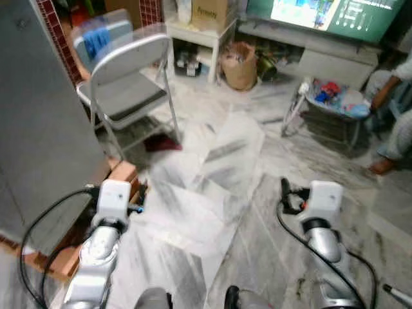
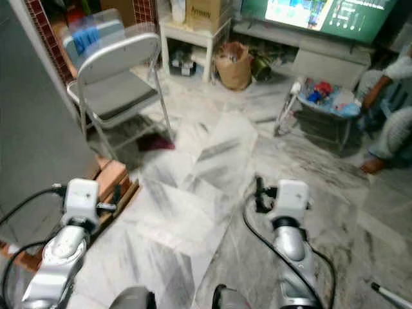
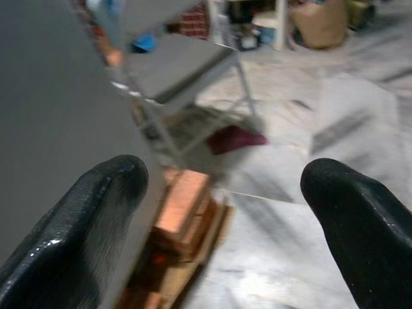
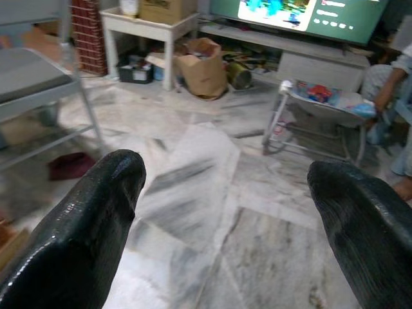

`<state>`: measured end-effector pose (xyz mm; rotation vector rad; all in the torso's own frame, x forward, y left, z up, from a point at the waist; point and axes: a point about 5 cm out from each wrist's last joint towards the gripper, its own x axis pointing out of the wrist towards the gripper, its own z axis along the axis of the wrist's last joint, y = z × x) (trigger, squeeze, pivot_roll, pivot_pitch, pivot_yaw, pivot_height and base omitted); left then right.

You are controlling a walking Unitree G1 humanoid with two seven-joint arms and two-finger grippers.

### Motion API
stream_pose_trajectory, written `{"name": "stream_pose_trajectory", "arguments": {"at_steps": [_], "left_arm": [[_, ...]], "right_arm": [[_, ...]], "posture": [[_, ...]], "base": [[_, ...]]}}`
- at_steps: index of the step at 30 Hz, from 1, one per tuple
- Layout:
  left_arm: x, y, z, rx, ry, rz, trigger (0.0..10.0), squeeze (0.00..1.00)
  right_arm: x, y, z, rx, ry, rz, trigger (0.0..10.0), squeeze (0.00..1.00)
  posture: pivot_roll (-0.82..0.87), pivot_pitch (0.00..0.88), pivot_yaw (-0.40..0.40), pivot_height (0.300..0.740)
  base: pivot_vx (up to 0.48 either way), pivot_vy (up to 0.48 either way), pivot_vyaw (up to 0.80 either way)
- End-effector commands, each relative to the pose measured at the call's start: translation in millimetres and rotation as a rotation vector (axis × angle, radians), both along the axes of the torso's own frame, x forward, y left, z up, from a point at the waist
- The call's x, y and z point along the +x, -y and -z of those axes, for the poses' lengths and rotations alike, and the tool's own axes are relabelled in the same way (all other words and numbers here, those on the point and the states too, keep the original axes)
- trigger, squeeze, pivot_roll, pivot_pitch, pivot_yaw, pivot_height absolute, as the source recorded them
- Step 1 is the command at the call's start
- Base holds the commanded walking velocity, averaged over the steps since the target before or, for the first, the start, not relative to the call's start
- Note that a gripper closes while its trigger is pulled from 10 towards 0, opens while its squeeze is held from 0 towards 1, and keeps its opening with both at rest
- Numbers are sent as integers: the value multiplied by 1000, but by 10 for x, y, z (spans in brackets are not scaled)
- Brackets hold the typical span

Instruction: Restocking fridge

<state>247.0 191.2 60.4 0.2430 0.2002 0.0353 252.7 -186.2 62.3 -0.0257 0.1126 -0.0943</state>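
The grey fridge (image 1: 38,129) stands shut at my left, resting on orange bricks (image 1: 122,172). My left gripper (image 3: 225,177) is held low beside the fridge's corner. It is open, and nothing lies between its black fingers (image 3: 96,212). My right gripper (image 4: 228,172) hangs over the marble floor (image 1: 219,167) further right. It is also open and empty, and its fingers (image 4: 90,212) are spread wide. No food or drink items can be made out near either gripper.
A grey folding chair (image 1: 125,84) stands just past the fridge, with a dark red cloth (image 1: 161,143) under it. Behind are a white side table (image 1: 193,32), a brown paper bag (image 1: 239,64) and a lit screen (image 1: 322,13). A small rack (image 1: 335,100) and a seated person (image 1: 393,84) are at right.
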Motion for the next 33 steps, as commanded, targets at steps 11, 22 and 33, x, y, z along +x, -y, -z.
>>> {"name": "stream_pose_trajectory", "arguments": {"at_steps": [11,22,33], "left_arm": [[41,72,-47,-12,28,32,10000,0],[17,96,-41,-26,32,53,10000,0],[-19,151,-35,-63,39,81,10000,0]], "right_arm": [[-11,115,-26,-40,2,24,10000,0],[-6,150,-49,-67,8,33,10000,0],[-12,174,-28,-47,-6,35,10000,0]], "posture": [[80,68,-19,740],[80,69,-25,740],[81,71,-36,740]], "base": [[-99,444,0],[0,480,0],[0,480,0]]}}
